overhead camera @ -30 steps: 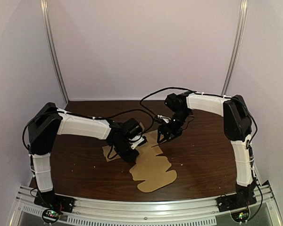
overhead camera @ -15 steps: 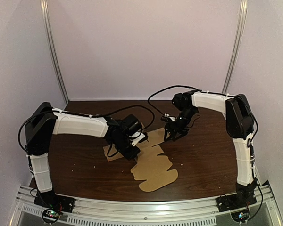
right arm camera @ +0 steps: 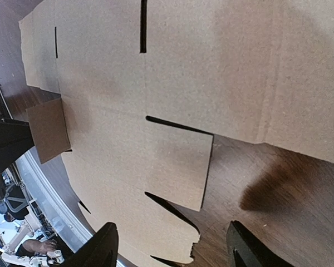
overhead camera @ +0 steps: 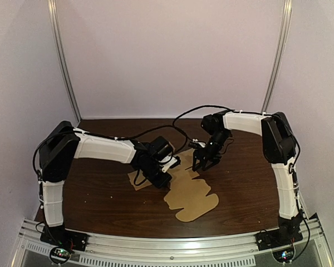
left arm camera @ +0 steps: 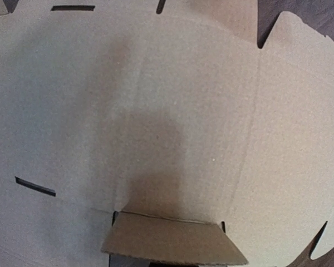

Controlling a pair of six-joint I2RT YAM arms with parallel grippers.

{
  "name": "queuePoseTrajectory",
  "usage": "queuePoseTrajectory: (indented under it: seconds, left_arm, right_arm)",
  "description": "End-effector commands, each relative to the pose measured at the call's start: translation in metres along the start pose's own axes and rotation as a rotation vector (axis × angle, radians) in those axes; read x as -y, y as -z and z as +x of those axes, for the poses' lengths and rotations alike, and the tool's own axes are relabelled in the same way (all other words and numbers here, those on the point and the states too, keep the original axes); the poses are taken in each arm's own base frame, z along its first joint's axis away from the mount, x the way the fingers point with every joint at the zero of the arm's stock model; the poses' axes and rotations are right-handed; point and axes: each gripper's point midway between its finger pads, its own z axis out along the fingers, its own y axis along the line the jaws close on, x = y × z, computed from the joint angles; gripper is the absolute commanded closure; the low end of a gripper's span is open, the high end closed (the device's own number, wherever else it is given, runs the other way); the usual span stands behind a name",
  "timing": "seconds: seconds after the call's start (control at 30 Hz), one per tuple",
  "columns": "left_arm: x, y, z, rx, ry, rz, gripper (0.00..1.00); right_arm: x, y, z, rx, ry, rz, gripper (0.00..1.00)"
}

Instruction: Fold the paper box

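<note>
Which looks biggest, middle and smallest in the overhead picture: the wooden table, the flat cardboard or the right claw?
Largest to smallest in the overhead view:
1. table, spanning most of the width
2. cardboard, a flat patch on it
3. right gripper, clearly smallest

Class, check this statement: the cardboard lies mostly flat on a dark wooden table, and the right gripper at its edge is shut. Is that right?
No. The right gripper is open: the right wrist view shows its fingers spread apart, gripping nothing. The rest holds: the cardboard lies mostly flat on the dark wooden table.
</note>
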Motion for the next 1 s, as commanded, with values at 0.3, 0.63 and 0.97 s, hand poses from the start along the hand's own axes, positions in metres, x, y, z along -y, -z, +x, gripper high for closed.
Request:
queuePoseTrajectory:
  seconds: [0.3,0.63,0.97]
  left_arm:
    - [0.015,0.012,-0.036,0.092,0.018,0.065,1.00]
    - [0.016,0.013,-0.044,0.112,0.011,0.066,1.00]
    - [0.017,-0.016,-0.051,0.091,-0.007,0.071,1.00]
  right_arm:
    - [0.037,-0.032,0.016,-0.094,-0.046,0.081,0.36]
    - [0.043,-0.044,0.016,-0.112,-0.045,0.062,0.63]
    - [0.049,-0.052,0.020,-0.137,-0.042,0.064,0.65]
